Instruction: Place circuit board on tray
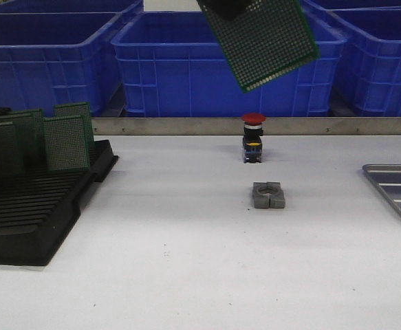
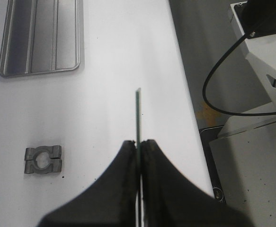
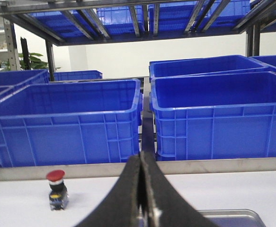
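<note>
One green perforated circuit board [image 1: 265, 41] is airborne — pinched edge-on between the black fingers of the left gripper [image 2: 138, 146], tilted, high above the middle of the white desk [image 1: 186, 261]. The shallow silver-grey ribbed metal tray [image 1: 399, 189] sits at the desk's right edge, nothing visible in the part shown. Right gripper [image 3: 141, 189]: fingers pressed together, nothing between them. Pickup judged done; carry to the tray and release remain — roughly halfway.
</note>
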### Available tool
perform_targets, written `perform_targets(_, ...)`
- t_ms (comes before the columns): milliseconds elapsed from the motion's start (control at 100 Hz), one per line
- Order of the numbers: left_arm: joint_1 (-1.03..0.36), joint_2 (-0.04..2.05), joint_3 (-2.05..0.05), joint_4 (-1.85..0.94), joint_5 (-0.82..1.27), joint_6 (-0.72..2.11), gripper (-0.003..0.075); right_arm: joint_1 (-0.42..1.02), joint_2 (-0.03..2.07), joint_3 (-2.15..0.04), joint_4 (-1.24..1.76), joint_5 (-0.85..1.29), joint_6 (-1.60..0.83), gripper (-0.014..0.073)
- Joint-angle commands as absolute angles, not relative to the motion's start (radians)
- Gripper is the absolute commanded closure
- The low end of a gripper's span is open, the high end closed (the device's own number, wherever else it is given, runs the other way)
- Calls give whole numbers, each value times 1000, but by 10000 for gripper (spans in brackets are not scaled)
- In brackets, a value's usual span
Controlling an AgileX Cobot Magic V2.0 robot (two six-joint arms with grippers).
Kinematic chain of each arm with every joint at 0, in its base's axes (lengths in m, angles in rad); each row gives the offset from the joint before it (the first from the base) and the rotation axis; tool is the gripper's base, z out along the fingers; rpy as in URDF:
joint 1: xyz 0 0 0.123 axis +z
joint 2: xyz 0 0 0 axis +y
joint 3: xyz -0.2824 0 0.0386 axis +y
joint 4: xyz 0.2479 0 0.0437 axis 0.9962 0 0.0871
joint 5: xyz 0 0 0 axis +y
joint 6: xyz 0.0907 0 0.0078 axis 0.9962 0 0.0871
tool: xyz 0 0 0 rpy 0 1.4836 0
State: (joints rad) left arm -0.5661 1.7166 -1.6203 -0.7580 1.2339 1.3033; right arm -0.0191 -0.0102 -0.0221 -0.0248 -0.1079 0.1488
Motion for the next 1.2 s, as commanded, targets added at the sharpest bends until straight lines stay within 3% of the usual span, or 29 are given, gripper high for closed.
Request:
perform_targets(0, -575, 1680, -1650, -826, 1276, 1292, 738, -21, -8, -141, -33, -92, 185, 662)
perform_targets(360, -575, 1691, -1650, -850, 1276, 1292, 738, -21, 317, -617, 0, 535, 202, 662)
perform_targets(680, -575, 1691, -1650, -854, 1276, 1292, 738, -21, 463, -696, 30, 595, 201, 651)
perform_targets(800, -575, 1691, -1650, -854, 1276, 1292, 738, -21, 464, -696, 65, 607, 201, 529)
perform_targets(1010, -575, 1691, -1650, -854, 1276, 1292, 738, -21, 464, -696, 126, 607, 201, 181)
perform_targets(1080, -575, 1691, -1650, -854, 1276, 1292, 738, -21, 465, -696, 137, 603, 193, 138)
perform_targets(1190, -575, 1691, -1650, -854, 1276, 1292, 738, -20, 488, -696, 180, 591, 102, 139)
